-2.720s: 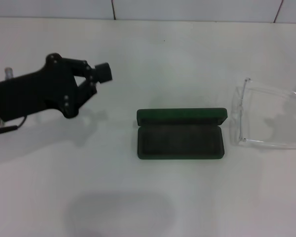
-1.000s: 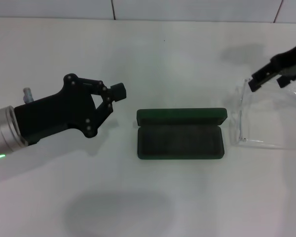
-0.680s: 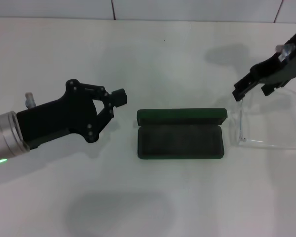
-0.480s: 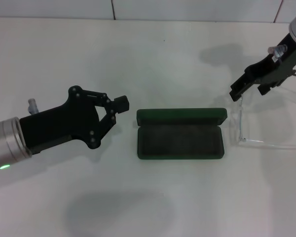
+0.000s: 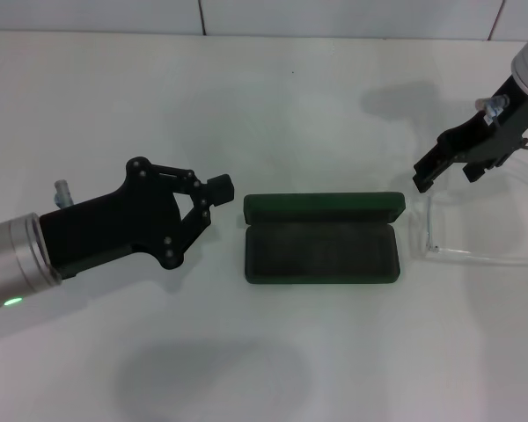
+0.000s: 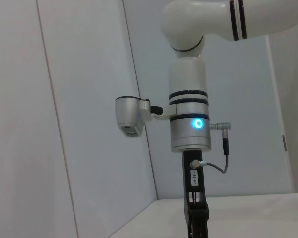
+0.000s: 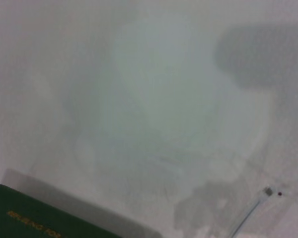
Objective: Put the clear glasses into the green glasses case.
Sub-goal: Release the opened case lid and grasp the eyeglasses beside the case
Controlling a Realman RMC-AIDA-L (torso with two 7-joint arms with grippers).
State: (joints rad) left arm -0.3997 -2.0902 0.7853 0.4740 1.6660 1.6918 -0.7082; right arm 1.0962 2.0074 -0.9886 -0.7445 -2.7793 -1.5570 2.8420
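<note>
The green glasses case (image 5: 322,250) lies open at the table's middle, lid raised at the back and dark lining empty. Its lid corner with gold lettering (image 7: 35,217) shows in the right wrist view. The clear glasses (image 5: 475,255) rest on the table just right of the case. One hinge and temple (image 7: 260,198) show in the right wrist view. My right gripper (image 5: 446,174) hangs open above the glasses' near end, apart from them. My left gripper (image 5: 218,186) hovers just left of the case, fingers together and holding nothing.
The white table (image 5: 273,97) runs back to a tiled wall. In the left wrist view my right arm (image 6: 189,124) stands upright with a blue light lit.
My left gripper has slid right, close to the case's left end. My right gripper has come in from the right and dropped over the glasses' left end. Case and glasses have not moved.
</note>
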